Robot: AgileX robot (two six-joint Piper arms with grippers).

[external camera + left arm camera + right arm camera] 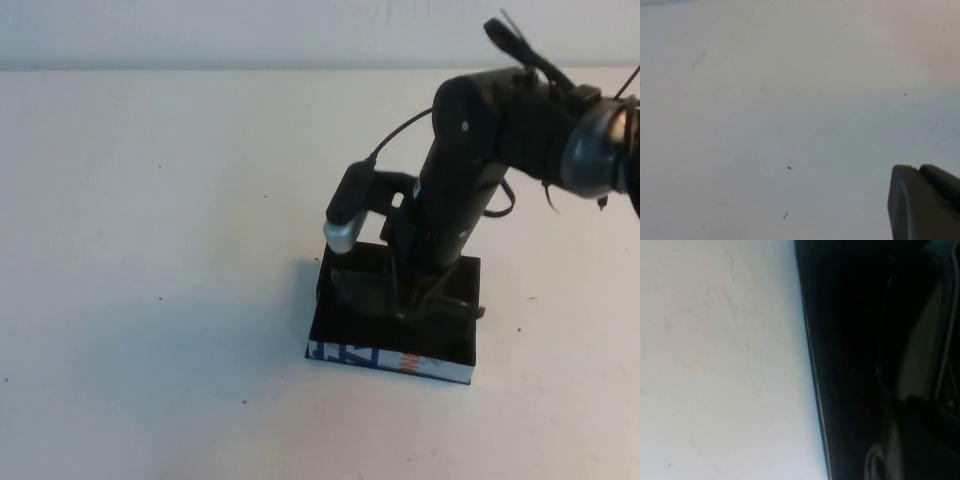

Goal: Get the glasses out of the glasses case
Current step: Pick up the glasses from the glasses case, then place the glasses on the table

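The glasses case [345, 325] is a black shallow box on the white table, its near side edge printed white, blue and orange. My right gripper holds the black glasses [365, 290] just above it, one dark lens to the left and the thin arms spread to the right. My right gripper [412, 288] is lifting them up out of the case by the glasses' middle. The right wrist view shows the dark case [845, 340] and part of the frame [920, 360] very close. My left gripper [920, 172] hangs shut and empty over bare table, out of the high view.
The white table [150, 250] stretches wide to the left of and in front of the case. The right arm's wrist camera housing [345, 215] juts over the case's far left corner. A pale wall runs along the far edge.
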